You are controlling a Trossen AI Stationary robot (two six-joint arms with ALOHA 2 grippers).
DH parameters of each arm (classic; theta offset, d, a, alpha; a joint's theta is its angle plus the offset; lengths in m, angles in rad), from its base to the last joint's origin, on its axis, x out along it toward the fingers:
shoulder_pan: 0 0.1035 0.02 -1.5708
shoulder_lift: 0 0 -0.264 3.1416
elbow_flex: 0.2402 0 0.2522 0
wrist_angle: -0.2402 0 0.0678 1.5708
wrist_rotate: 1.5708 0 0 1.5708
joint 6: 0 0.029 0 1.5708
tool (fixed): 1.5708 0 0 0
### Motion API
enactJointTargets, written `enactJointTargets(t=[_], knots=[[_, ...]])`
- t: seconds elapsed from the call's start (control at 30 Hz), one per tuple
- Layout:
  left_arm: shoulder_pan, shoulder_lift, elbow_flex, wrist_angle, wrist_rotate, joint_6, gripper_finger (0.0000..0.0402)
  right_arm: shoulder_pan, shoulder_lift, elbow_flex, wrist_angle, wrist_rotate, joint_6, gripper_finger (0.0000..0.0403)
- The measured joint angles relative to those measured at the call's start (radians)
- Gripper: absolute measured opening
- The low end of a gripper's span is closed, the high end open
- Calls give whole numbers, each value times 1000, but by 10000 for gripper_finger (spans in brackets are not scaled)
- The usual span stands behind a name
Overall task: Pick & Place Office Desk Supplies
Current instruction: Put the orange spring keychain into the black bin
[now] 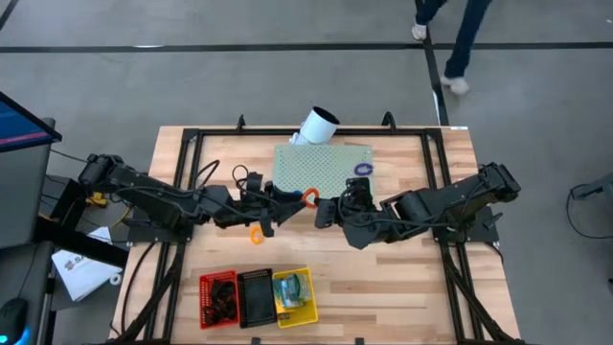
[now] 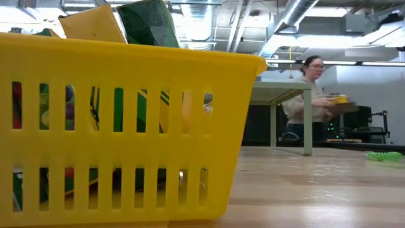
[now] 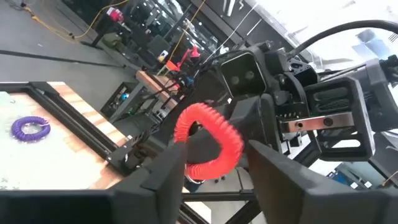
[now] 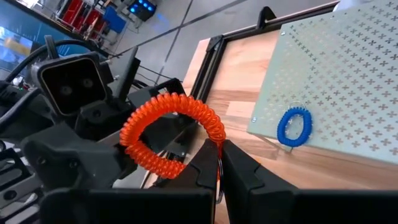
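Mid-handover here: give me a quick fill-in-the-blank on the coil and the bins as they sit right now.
1. The right gripper is shut on the ____ coil loop.
2. The left gripper has its fingers on either side of that loop, above the ____ perforated board.
3. A blue coil loop lies on the ____.
4. At the table's near edge, the black bin sits between the red bin and the ____ bin.

Missing: orange; pale green; board; yellow

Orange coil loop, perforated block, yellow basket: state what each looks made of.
Orange coil loop: likely springy plastic; glossy, tightly wound spiral. Perforated block: pale green, matte sheet with cross-shaped cutouts; plastic or painted metal, cannot tell. Yellow basket: moulded plastic, smooth slotted walls.
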Motion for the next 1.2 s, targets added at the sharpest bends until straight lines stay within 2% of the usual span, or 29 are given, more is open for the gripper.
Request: enactJointTargets(t=[0.23,0.47,1.13,1.2], knots=[[0,0,0,0,8,0,104,-8,0,0,3,2,-6,3],[5,0,0,8,8,0,12,-5,0,0,7,0,-7,3],[11,-12,0,34,16,6,1,2,0,-1,11,17,-14,5],[11,-15,0,35,41,32,1,2,0,-1,11,27,-14,3]])
